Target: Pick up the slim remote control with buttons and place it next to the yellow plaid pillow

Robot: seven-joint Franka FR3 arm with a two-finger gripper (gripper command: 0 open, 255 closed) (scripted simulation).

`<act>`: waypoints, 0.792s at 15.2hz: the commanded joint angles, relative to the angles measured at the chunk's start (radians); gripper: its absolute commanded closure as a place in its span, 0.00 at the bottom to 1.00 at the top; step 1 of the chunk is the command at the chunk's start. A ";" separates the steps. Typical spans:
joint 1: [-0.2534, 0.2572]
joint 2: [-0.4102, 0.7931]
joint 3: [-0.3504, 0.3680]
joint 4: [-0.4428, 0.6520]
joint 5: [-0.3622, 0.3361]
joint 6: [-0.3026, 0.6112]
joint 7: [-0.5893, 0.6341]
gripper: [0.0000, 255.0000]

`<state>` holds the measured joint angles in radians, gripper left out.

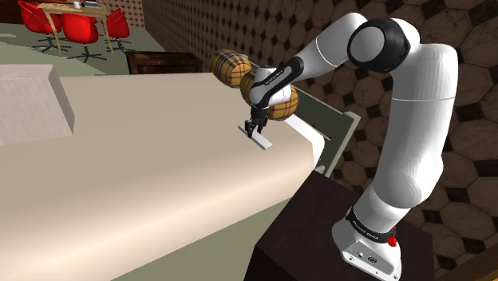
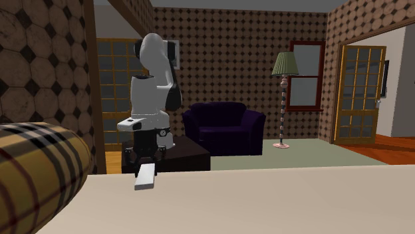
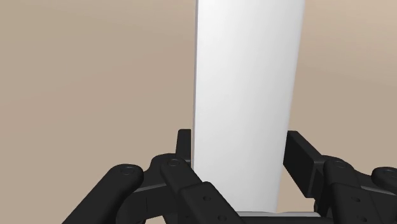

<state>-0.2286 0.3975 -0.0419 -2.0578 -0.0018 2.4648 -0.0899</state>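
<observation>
White on beige, plaid up close!
Plain white on the remote control (image 3: 245, 95), all black on the gripper (image 3: 242, 147), flat beige across the surface (image 1: 144, 191). Yellow-tan plaid with dark crossing stripes on the pillow (image 2: 33, 176), eight o'clock in the second exterior view. White with dark joints on the arm (image 1: 407, 128). Bright red on the chairs (image 1: 78, 28), eleven o'clock of the shoulder view. Deep purple on the armchair (image 2: 224, 126), pale green on the lampshade (image 2: 285, 64), brown octagons with dark diamonds over the wallpaper (image 1: 479, 88).

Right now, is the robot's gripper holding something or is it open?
The gripper is closed, holding the white remote.
</observation>
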 commanded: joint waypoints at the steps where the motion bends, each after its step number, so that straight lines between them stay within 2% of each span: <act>1: -0.001 0.017 0.000 0.001 0.001 0.017 -0.001 1.00; 9: -0.001 0.018 0.000 0.001 0.001 0.017 -0.001 1.00; 10: -0.001 0.018 0.000 0.001 0.001 0.017 -0.001 0.00; 12: -0.001 0.018 0.000 0.001 0.001 0.017 -0.001 0.00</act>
<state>-0.2295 0.4151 -0.0414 -2.0564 -0.0010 2.4818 -0.0910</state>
